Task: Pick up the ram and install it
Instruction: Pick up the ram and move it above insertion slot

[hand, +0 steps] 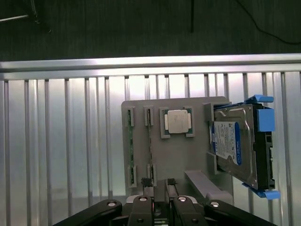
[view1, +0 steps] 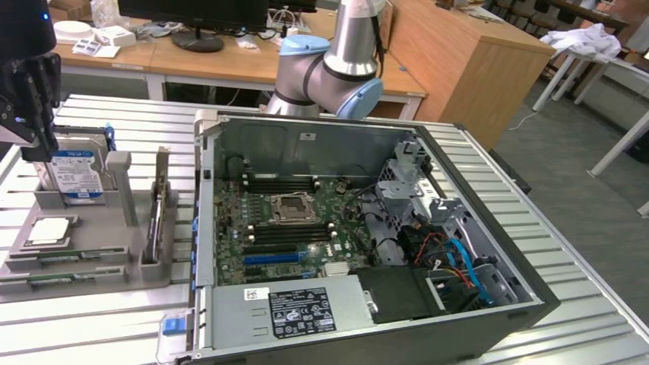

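Observation:
Two ram sticks, thin and green, lie edge-up in slots of a grey holder (hand: 188, 155): one ram stick (hand: 149, 141) and a second ram stick (hand: 130, 146) beside it. In the exterior view they show as green strips (view1: 63, 262) at the holder's near end. My gripper (hand: 159, 182) hangs well above the holder (view1: 96, 258), open a little, with nothing between its fingers. In the exterior view the gripper (view1: 39, 144) is at the far left, above the hard drive.
The holder also carries a blue-labelled hard drive (view1: 76, 175) and a square silver processor (view1: 51, 230). The open computer case (view1: 507, 251) lies to the exterior view's right, with black memory slots (view1: 284, 183) on its motherboard. The arm's base (view1: 335, 68) stands behind the case.

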Tool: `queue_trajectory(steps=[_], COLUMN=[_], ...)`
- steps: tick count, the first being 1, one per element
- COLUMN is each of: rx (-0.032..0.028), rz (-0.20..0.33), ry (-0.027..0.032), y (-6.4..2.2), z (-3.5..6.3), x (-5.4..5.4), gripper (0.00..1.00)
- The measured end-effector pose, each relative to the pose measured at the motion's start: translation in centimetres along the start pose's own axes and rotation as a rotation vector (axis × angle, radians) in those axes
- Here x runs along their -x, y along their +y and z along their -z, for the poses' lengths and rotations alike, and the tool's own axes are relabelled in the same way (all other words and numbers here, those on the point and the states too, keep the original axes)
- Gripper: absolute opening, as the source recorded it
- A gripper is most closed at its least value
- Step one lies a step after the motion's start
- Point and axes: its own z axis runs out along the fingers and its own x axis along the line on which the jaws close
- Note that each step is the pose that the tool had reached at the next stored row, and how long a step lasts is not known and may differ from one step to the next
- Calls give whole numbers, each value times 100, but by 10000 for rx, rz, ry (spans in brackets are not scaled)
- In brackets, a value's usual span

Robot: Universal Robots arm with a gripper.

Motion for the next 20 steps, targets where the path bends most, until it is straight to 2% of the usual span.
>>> queue_trajectory(steps=[7,8,10,15,20], rx=[-1,0,0,-54,-76], rz=[0,0,0,2,3], ry=[0,0,-1,-6,-6], y=[0,0,0,-3,-6], z=[0,0,-1,-61,-131], x=[0,0,0,-1,-2], gripper=[25,31,31,31,31])
